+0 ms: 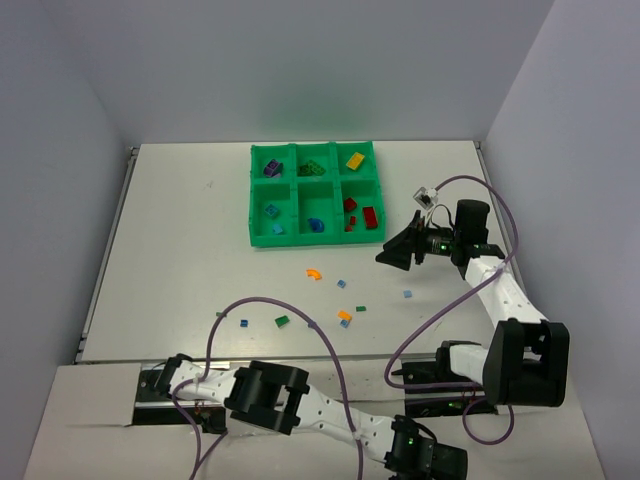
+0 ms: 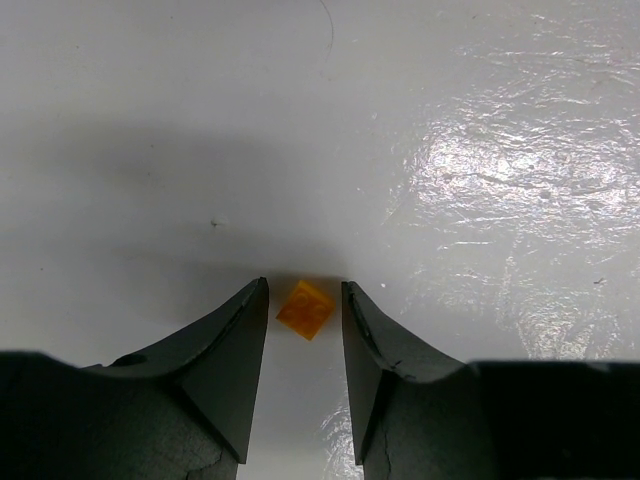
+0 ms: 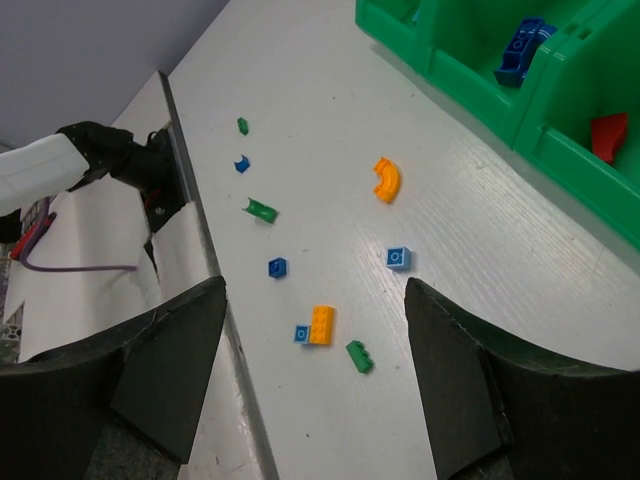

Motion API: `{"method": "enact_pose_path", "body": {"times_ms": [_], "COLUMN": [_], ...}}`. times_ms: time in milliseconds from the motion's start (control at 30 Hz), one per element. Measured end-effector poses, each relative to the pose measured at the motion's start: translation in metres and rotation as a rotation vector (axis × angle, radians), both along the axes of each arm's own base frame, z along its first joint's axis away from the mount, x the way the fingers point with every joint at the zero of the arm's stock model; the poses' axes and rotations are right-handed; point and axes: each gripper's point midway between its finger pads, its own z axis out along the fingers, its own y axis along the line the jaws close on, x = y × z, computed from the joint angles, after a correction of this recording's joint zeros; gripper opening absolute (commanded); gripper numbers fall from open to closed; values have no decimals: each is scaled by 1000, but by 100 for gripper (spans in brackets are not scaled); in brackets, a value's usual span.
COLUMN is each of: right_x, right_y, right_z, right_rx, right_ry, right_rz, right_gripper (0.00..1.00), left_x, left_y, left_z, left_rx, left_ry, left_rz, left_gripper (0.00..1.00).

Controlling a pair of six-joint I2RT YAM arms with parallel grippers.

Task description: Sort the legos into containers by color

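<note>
We see the left end effector (image 2: 305, 285) open astride an orange brick (image 2: 305, 310), the right end effector (image 3: 315, 290) open toward the surface (image 1: 180, 250)'s middle.

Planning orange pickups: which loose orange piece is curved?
The orange arc nearer the green tray; the orange brick is straight and touches a light-blue piece.

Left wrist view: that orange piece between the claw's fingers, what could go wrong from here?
The orange piece sits cornerwise between the left claw's fingers, so closing might twist it or flick it away. Ahead of the open right claw, an orange plate touches a light blue brick; a grab there might lift both colours together.
</note>
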Motion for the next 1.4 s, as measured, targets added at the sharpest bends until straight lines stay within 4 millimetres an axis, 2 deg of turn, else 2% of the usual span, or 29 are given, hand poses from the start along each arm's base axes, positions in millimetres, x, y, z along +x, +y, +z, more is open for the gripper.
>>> {"method": "enact_pose_path", "body": {"times_ms": [533,733,1067,1200,1400], "right_x": [1,2,10,12,16], "right_y": [0,0,0,0,-2], "right_z": [-7,-5,8,13,19], "right_rx": [4,5,23,25,16], "right_ry": [28,30,30,29,8], "right_rz": [6,4,-20,-33,-44], "right_gripper": [78,78,78,78,78], "left_x": [8,16,44,52,68], "left_y": [5,18,50,62,81], "left_z": [-9,-10,7,23,59], "left_rx": [0,-9,-3,-13,-6], "left_ry": [-6,-24,-113,-131,-93], "left_rz": [-11,-5,88,130,221], "left_gripper": [32,27,17,15,12]}}
